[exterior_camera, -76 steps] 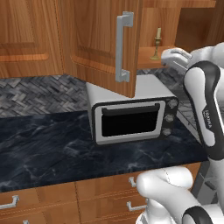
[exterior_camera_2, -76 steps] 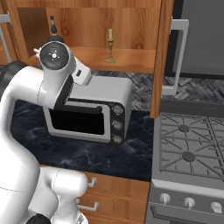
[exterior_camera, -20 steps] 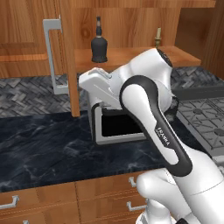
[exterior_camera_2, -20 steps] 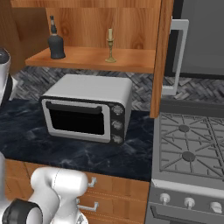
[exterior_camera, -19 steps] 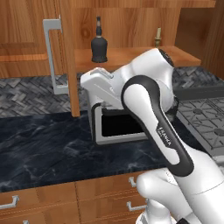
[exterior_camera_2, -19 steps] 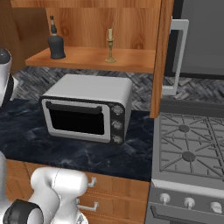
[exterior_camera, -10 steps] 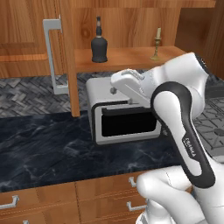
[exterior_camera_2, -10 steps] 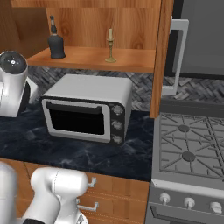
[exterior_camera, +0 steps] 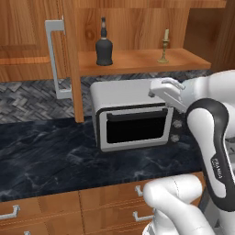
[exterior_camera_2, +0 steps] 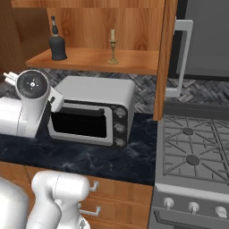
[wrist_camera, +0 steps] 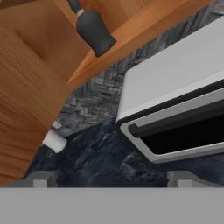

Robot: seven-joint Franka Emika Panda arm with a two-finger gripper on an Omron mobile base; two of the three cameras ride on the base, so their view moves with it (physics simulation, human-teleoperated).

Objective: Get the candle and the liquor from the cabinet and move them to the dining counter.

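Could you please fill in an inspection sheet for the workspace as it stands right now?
Surface: black marble-look worktop, bare in front of the oven.
Job's things: dark bell-shaped liquor bottle and cream candle in brass holder both upright, apart, on the shelf of the open reddish-brown wooden cabinet.
Clutter: silver toaster oven below the shelf.
Grippers: claw open, empty, low near the oven front.
Cables: nothing seen.
Surroundings: gas stove to the right; wooden drawers below.
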